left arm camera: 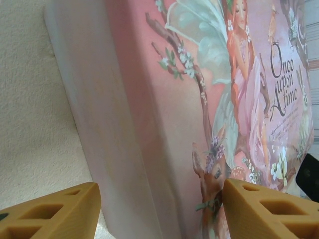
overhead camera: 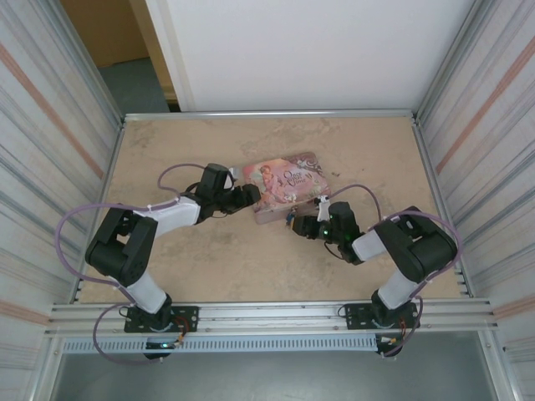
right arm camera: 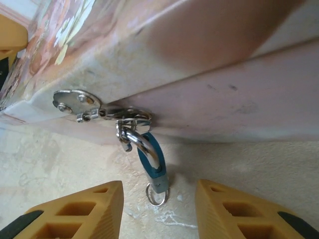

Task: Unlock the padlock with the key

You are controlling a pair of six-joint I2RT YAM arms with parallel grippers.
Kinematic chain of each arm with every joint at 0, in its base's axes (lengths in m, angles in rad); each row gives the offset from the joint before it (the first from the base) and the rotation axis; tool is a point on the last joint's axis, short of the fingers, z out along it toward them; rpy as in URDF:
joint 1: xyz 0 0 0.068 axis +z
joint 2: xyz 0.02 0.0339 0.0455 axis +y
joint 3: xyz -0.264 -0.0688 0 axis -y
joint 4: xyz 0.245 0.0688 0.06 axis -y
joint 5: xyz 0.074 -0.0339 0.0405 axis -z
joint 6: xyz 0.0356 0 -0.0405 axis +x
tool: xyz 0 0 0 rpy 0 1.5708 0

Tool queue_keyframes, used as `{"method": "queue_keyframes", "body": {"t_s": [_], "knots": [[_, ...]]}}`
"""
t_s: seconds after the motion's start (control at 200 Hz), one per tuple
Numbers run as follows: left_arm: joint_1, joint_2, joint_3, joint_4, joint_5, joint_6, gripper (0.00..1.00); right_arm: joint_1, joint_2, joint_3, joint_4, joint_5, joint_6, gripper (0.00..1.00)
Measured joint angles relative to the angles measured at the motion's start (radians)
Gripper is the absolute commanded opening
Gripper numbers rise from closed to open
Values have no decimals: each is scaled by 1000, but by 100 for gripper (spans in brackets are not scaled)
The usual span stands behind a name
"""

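The tiny blue-teal padlock point(right arm camera: 151, 158) hangs by its metal shackle point(right arm camera: 138, 142) from the hasp point(right arm camera: 77, 103) on the pink tin's point(overhead camera: 288, 184) front wall. A grey stub with a small wire ring point(right arm camera: 156, 194) sticks out of its lower end; it looks like the key. My right gripper point(right arm camera: 158, 191) is open, one finger on each side of the ring without touching it. My left gripper point(left arm camera: 162, 199) is shut on the tin's point(left arm camera: 149, 124) left end, one finger at the wall and the other on the illustrated lid. In the top view, the left gripper point(overhead camera: 248, 197) meets the tin's left end and the right gripper point(overhead camera: 295, 224) its front edge.
Pale walls point(overhead camera: 50, 150) with pink stripes close in both sides of the table point(overhead camera: 251, 267), and a white panel point(overhead camera: 309, 50) stands at the back. Purple cables point(overhead camera: 71, 221) loop beside both arms. A metal rail point(overhead camera: 267, 316) runs along the near edge.
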Motion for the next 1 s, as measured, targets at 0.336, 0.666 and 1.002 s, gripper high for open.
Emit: {"method": "queue_keyframes", "body": {"t_s": [0.336,0.666,1.002], "knots": [[0,0,0,0,0,0,65,7,48,18,40,6,20,29],[-5,0,0,0,-6,-11,65,7,90,31,82,23,40,19],[-5,-1,-5,6,-8,-16,65,7,98,34,91,31,53,7]]}}
